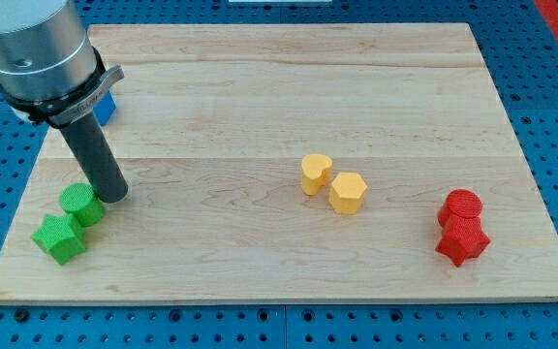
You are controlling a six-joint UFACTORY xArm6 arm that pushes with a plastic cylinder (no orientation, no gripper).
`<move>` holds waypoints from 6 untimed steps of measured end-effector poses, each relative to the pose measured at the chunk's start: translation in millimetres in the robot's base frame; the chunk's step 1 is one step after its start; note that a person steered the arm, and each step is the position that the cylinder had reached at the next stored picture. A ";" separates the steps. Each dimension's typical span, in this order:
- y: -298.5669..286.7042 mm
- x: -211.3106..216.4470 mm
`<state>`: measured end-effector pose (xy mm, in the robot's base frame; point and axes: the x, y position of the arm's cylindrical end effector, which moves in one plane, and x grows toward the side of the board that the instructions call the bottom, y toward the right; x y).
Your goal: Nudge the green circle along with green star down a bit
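The green circle (pixel 81 205) lies near the board's left edge, low in the view. The green star (pixel 59 237) sits just below and left of it, touching it. My tip (pixel 112 197) stands at the circle's upper right side, touching or nearly touching it. The dark rod rises from there up to the arm's grey body at the view's top left.
A blue block (pixel 106 107) is partly hidden behind the arm at the top left. Two yellow blocks (pixel 316 174) (pixel 348 192) lie side by side near the middle. A red circle (pixel 463 205) and a red star (pixel 462 239) sit at the right. The wooden board (pixel 289 87) ends close to the green star.
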<state>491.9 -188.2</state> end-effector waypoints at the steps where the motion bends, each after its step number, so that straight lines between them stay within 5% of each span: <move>1: 0.0 -13.0; 6: -33.2 -13.5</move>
